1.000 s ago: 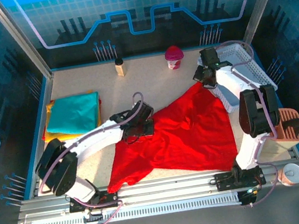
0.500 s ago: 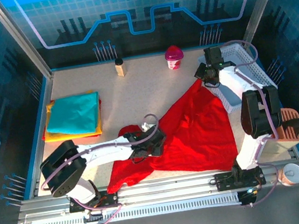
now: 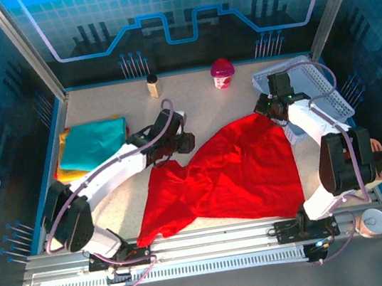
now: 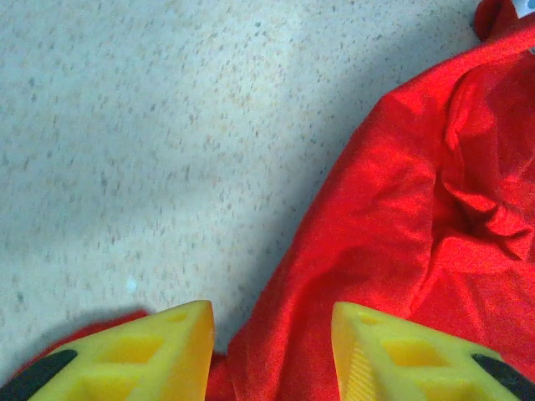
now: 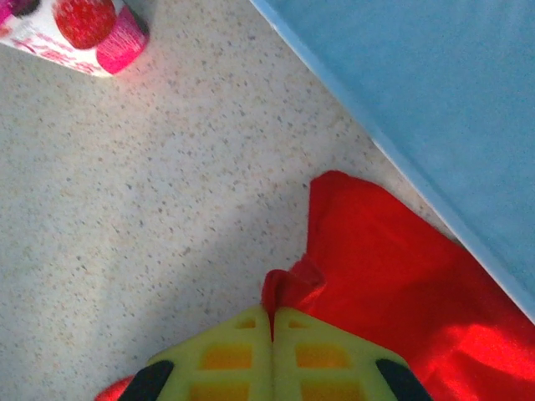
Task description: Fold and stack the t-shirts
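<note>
From above, your right claw (image 3: 266,105) is closed on the far corner of the red t-shirt (image 3: 231,173). The rest of the shirt runs back from that claw toward the arm bases, crumpled and not yet flat. Your left claw (image 3: 185,144) sits at the shirt's opposite upper edge, with the cloth spreading away on its right. On its other side, apart from it, is the folded stack: the teal t-shirt (image 3: 94,144) on top, with yellow and orange edges showing beneath. The white basket (image 3: 315,85) stands just beyond the right claw.

At your left wrist, the left claw (image 4: 269,319) has its yellow fingers (image 4: 159,351) parted and nothing pinched between them. The red t-shirt (image 4: 418,209) rises ahead and to the right of the claw in deep wrinkles, and its edge runs down into the gap. Bare table (image 4: 167,125) lies ahead to the left.

At your right wrist, the right claw (image 5: 272,316) has both fingers pressed together on a small tuck of the red t-shirt (image 5: 376,251). A strawberry-print cup (image 5: 79,29) stands far ahead to its left.

This cloth looks light, limp and prone to bunching, so it will probably sag and drag instead of holding its shape. Take it at hems or corners, pinching a single layer, and draw it taut between both claws before folding.
</note>
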Tool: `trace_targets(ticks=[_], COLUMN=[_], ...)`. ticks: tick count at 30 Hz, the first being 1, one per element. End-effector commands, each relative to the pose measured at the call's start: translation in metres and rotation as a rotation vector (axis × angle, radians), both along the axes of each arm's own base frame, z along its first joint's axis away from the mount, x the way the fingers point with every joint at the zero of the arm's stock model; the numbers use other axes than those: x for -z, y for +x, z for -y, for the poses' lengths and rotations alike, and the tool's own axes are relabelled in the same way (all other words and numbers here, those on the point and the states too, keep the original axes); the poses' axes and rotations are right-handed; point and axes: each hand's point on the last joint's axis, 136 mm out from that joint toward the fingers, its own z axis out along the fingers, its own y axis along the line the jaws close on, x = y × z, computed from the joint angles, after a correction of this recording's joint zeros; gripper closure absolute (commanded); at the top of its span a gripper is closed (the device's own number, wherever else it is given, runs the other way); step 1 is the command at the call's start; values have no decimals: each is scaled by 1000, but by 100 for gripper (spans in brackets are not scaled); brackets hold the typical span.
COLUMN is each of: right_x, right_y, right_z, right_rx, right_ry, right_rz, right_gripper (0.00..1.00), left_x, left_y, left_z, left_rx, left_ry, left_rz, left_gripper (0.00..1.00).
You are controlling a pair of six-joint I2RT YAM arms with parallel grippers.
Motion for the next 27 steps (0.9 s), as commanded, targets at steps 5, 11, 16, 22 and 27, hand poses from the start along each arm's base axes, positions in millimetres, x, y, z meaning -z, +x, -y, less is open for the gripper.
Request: trace_targets(ticks=[5,11,16,22,27], right_x=[0,5,11,21,21], right_y=[-15,-20,-20,-20,-21], right_z=[-4,-5,-7,-10,-9], right_rx=[-47,-61,-71,-72,-74], right_ry=[-14,-19,-12,-2,-14], right_rz=[15,-1,-18,-35,-37], right_gripper=[100,100,100,100,100], left_x=[77,111,111,121,138], left_y=[16,0,-24,-45,-50], left_z=[6,4,3,12,14], left_rx=[116,99,114,110,75], left_ry=[49,91,70,73,96], left_rz=[-240,-379,-423,-455,-475], left_gripper=[60,53,47,48,71])
